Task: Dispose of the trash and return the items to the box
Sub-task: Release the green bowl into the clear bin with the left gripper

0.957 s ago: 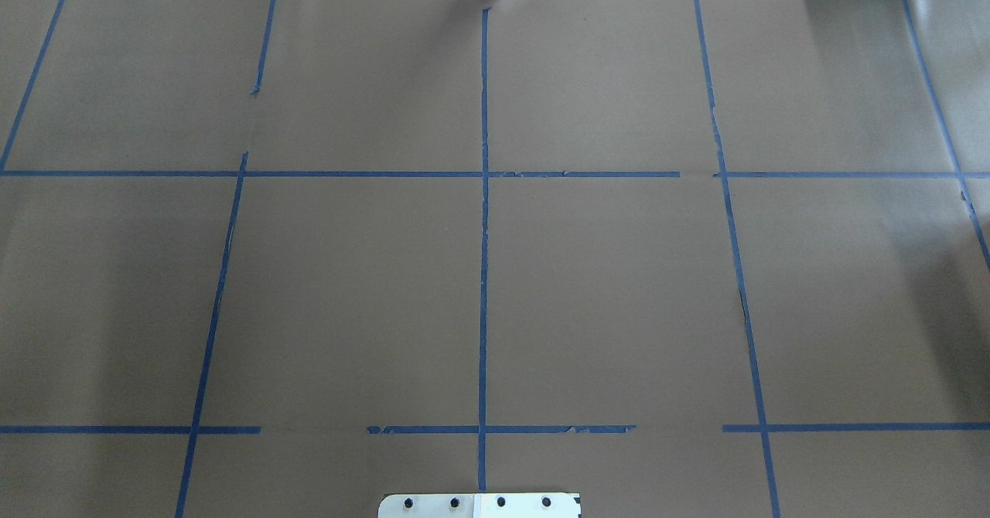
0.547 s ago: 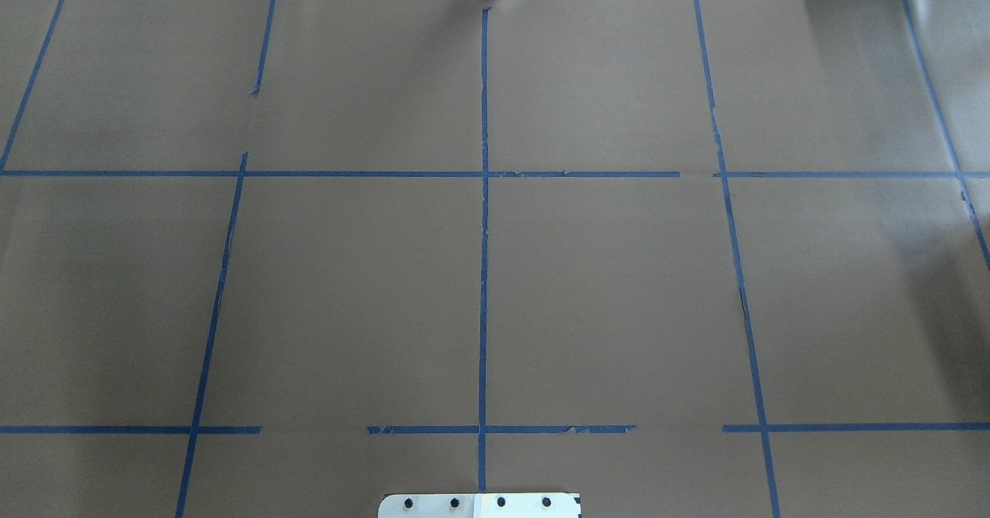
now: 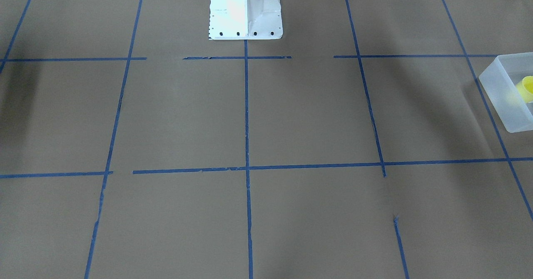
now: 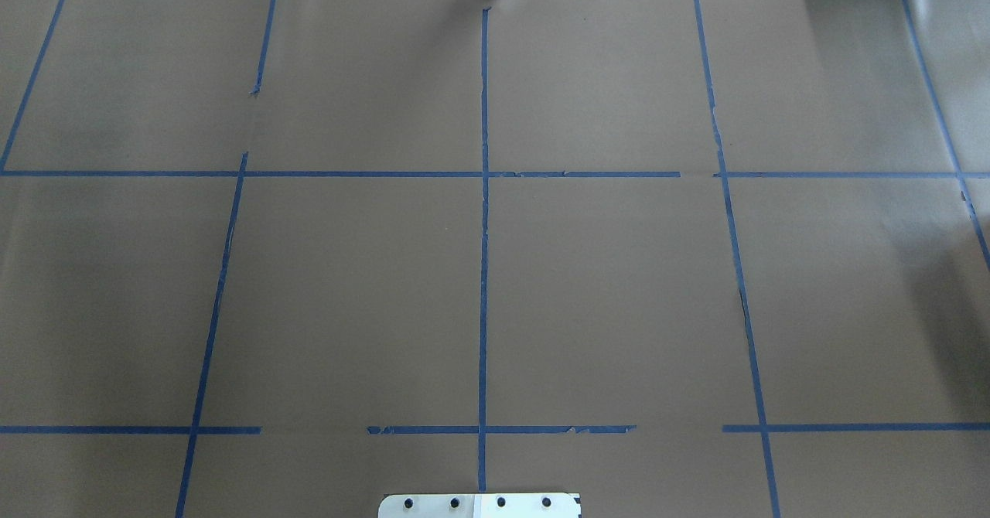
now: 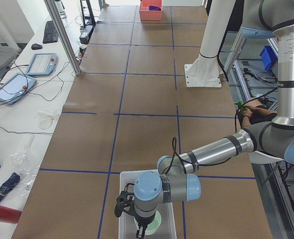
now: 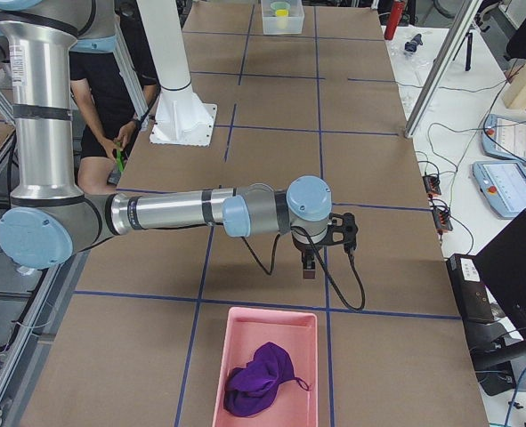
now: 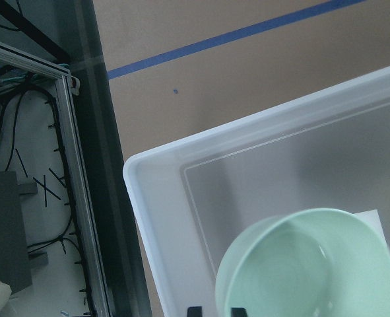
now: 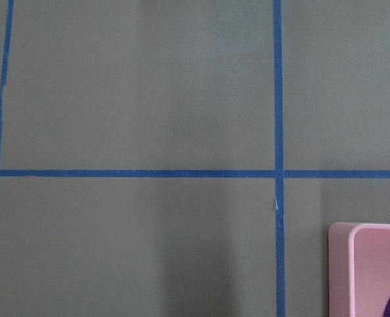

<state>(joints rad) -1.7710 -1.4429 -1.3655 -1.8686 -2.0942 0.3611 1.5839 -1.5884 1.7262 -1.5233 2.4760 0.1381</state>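
Nearby, purple cloth [image 6: 261, 381] in pink tray [image 6: 271, 322].

A brown table [image 4: 619, 270] gridded with blue tape lines [image 4: 484, 270] carries a frosted-white box [image 7: 162, 218] holding a pale green bowl [image 7: 313, 264] and a bright yellow cup [image 3: 526, 88]; far from the box, a pink tray [image 6: 264, 327] holds a purple cloth [image 6: 261, 378].

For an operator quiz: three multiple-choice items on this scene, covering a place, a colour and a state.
1. Where is the small bright yellow tapered plastic cup? A bare table; B in the translucent frosted-white plastic bin; C floor.
2. Colour of the crumpled cloth in the pink rectangular plastic tray? A purple; B green; C white.
3. The pale green round bowl is: A upside down; B mouth up; C sideways.
Answers: B, walls surround it; A, per the right side view; B, the wrist camera sees its hollow.
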